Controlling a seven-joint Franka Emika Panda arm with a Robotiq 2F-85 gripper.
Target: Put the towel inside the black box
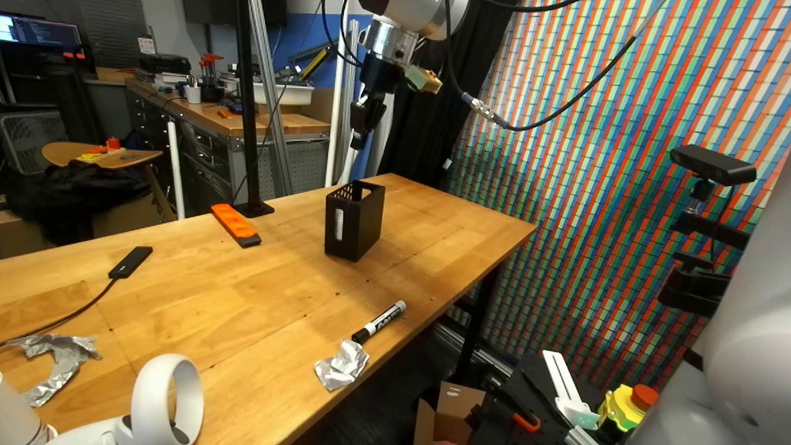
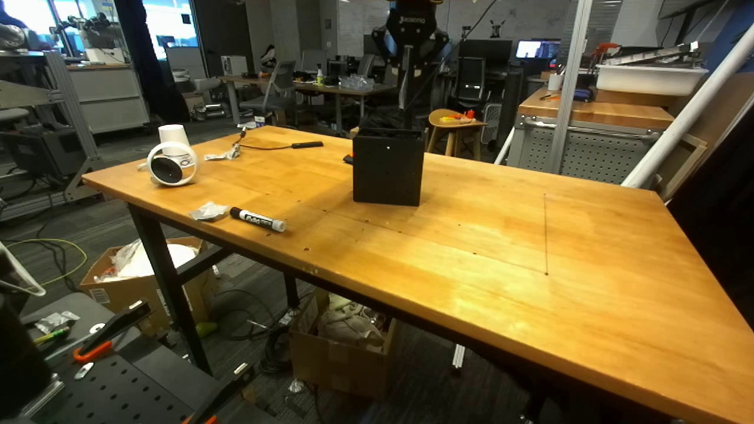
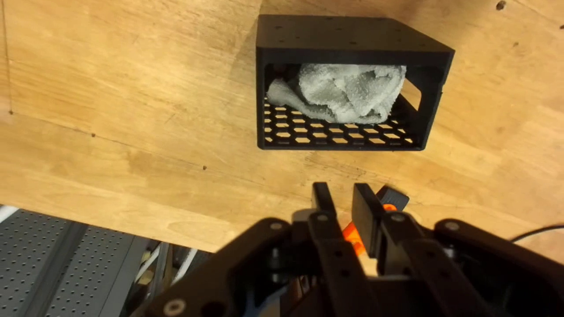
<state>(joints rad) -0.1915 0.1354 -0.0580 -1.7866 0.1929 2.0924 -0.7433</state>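
Observation:
A black box (image 1: 353, 225) stands upright on the wooden table, its top open; it also shows in an exterior view (image 2: 387, 171). In the wrist view the box (image 3: 352, 56) has a honeycomb side wall, and a crumpled pale grey towel (image 3: 357, 94) lies inside it. The towel is hidden by the box walls in the second exterior view. My gripper (image 3: 339, 187) has a gap between its fingers and nothing in it. It hangs above the box, apart from it, in both exterior views (image 1: 359, 139) (image 2: 404, 88).
An orange and black tool (image 1: 236, 225) lies behind the box near a black post. A marker (image 1: 379, 321) and crumpled foil (image 1: 342, 364) lie near the table edge. A black hub (image 1: 130, 262) with cable and a white ringed controller (image 2: 172, 165) are also on the table.

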